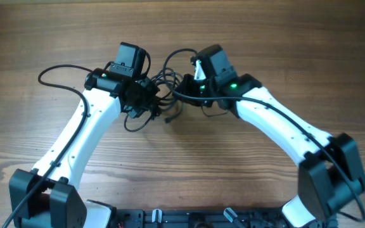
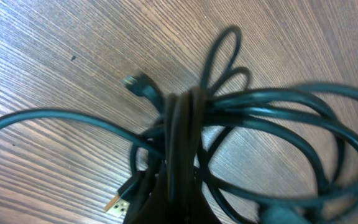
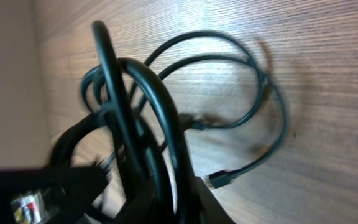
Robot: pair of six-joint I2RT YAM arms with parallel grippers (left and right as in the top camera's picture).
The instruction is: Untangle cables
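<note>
The thin black cables (image 1: 168,81) hang in a tangled bunch above the wooden table between my two grippers. My left gripper (image 1: 146,96) comes in from the left. In the left wrist view it (image 2: 183,143) is shut on a bundle of several strands, with a flat metal plug (image 2: 120,204) beside it and a small dark plug (image 2: 139,84) further out. My right gripper (image 1: 191,85) meets the bunch from the right. In the right wrist view it (image 3: 169,194) is slightly open around looping strands, and a loose loop (image 3: 253,93) ends in a small plug (image 3: 220,180) on the table.
A thicker black wire (image 1: 56,73) belonging to the left arm arcs over the table at the left. The white arms (image 1: 277,120) reach in from both lower corners. A dark base rail (image 1: 189,218) runs along the near edge.
</note>
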